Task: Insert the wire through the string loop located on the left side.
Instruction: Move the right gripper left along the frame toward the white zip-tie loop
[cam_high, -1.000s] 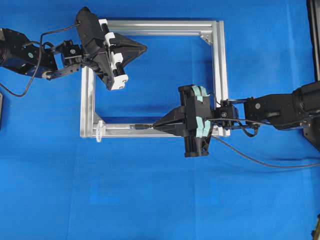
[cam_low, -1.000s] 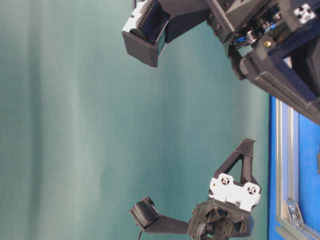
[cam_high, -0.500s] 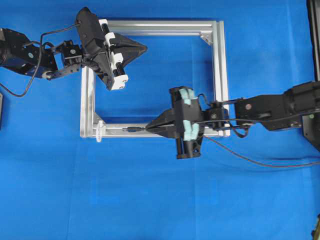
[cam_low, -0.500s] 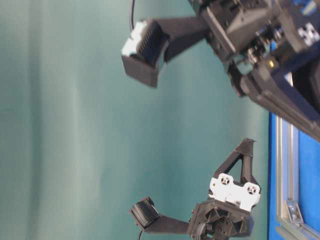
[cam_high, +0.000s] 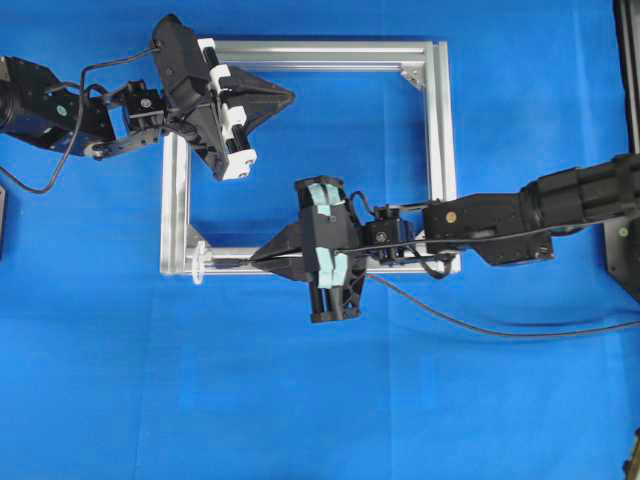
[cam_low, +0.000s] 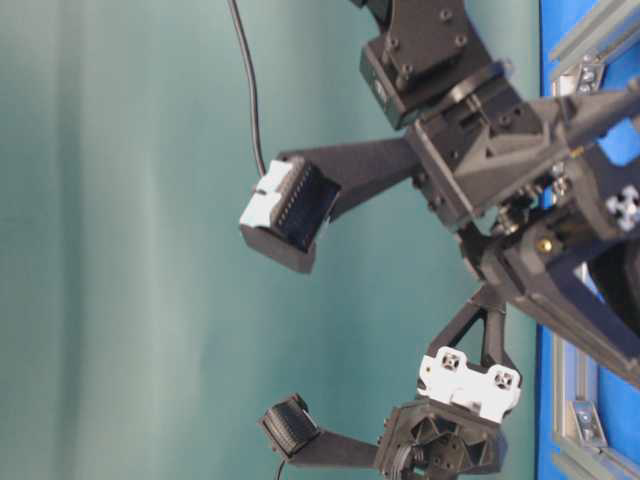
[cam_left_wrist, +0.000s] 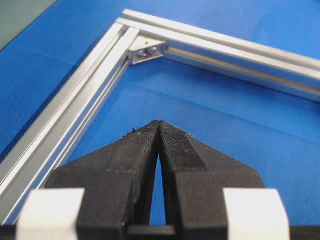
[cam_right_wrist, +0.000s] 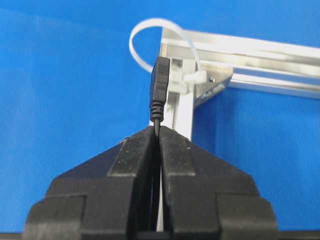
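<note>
Here the wire sticks straight out ahead of the right gripper, whose jaws are pressed together on the cable just behind the plug. The plug, a small dark block with a ribbed collar, points along the gripper's own line toward the loop, which lies directly beyond it. In the right wrist view the tip stands level with the lower part of the loop's opening, close to it; whether it has crossed the loop's plane cannot be told. The loop is a thin whitish band arching off the frame at its front left corner. Overhead, the loop sits at that corner, and the wire's long axis runs along the frame's front rail, so the coming move looks like a straight push leftward along the rail. The slack cable trails off over the blue table toward its right edge.

The right gripper is by far the nearer. The left gripper hangs over the frame's back left corner, fully closed and holding nothing.
</note>
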